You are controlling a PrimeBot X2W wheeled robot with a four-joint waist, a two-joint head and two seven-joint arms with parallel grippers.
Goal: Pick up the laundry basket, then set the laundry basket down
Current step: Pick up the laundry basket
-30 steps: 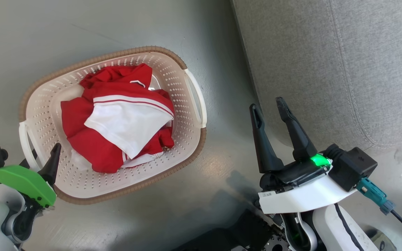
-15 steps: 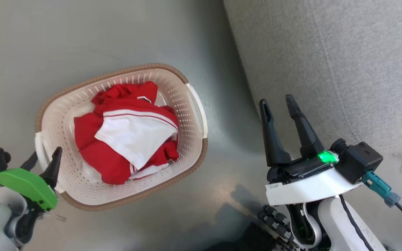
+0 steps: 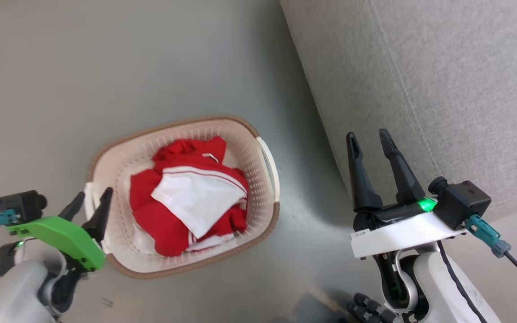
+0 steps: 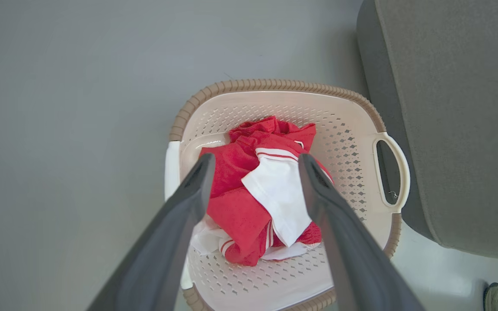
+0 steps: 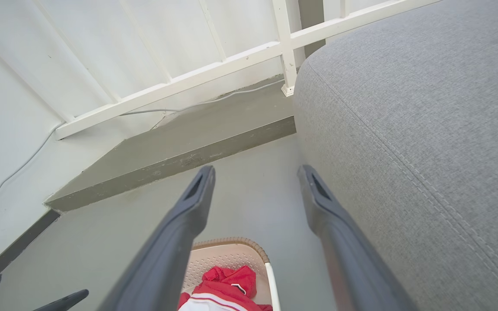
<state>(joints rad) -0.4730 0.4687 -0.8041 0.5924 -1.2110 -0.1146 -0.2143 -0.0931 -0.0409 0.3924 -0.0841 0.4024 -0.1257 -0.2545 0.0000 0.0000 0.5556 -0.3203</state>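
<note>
Our left gripper (image 3: 91, 199) sits at the left end of the laundry basket (image 3: 115, 179) with its jaws fairly wide. In the head view they appear to straddle the white left handle (image 4: 172, 168), but we cannot tell whether they are low enough to bite it. The basket rests on the grey floor (image 3: 106, 67), just beside the grey sofa (image 3: 442, 89), with a red-and-white garment (image 3: 186, 211) bunched inside. Our right gripper (image 3: 367, 135) hangs well apart from the basket, over by the sofa, with jaws wide and nothing between them. The right handle (image 3: 273, 168) is unheld.

If we close and lift from the left handle alone, we judge the basket would tip toward the sofa and the garment could slide out. A shallow bite on smooth plastic might slip. The inner finger might also trap cloth against the handle. When we reach for the right handle, the arm has the sofa close by and may brush it.
</note>
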